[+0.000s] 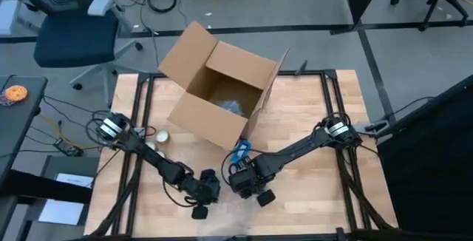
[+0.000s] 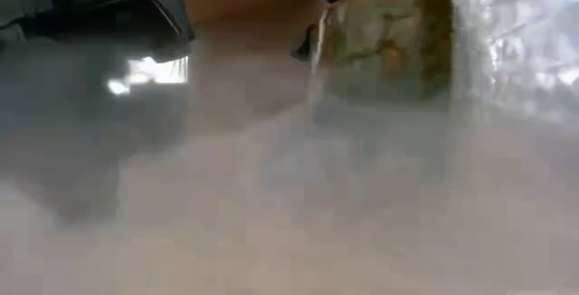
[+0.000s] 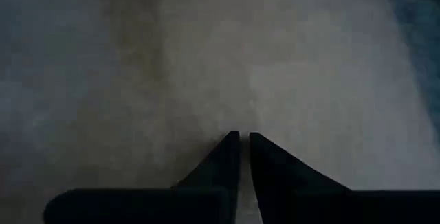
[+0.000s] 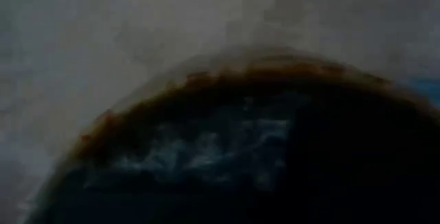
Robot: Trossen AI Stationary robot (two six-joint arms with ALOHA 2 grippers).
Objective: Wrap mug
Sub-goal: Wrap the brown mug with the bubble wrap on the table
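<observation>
Both arms meet low at the front-centre of the table (image 1: pixel 310 115), over a clear sheet of bubble wrap (image 1: pixel 244 215).

Left gripper (image 3: pixel 244 138): fingers nearly together, just a thin slit between the tips, pressed down on the wrap. Can't see anything clamped between them; only the pale sheet lies ahead of the tips.

Right gripper (image 1: pixel 255 189): just beside the left one, almost touching. Can't tell how its jaws stand. Its wrist camera is filled by the mug (image 4: pixel 234 148), dark inside with a brown rim, right in front of the fingers.

Low view: mug (image 2: pixel 389 37) stands upright, greenish-yellow pattern, with bubble wrap (image 2: pixel 507 42) bunched up against one side of it and draped in front of the camera.

Around them: open cardboard box (image 1: pixel 218 86) stands behind the grippers, flaps up, something pale inside. A blue item (image 1: pixel 241 151) sits between the box and the right gripper. A small white roll (image 1: pixel 161 136) lies by the left arm.
</observation>
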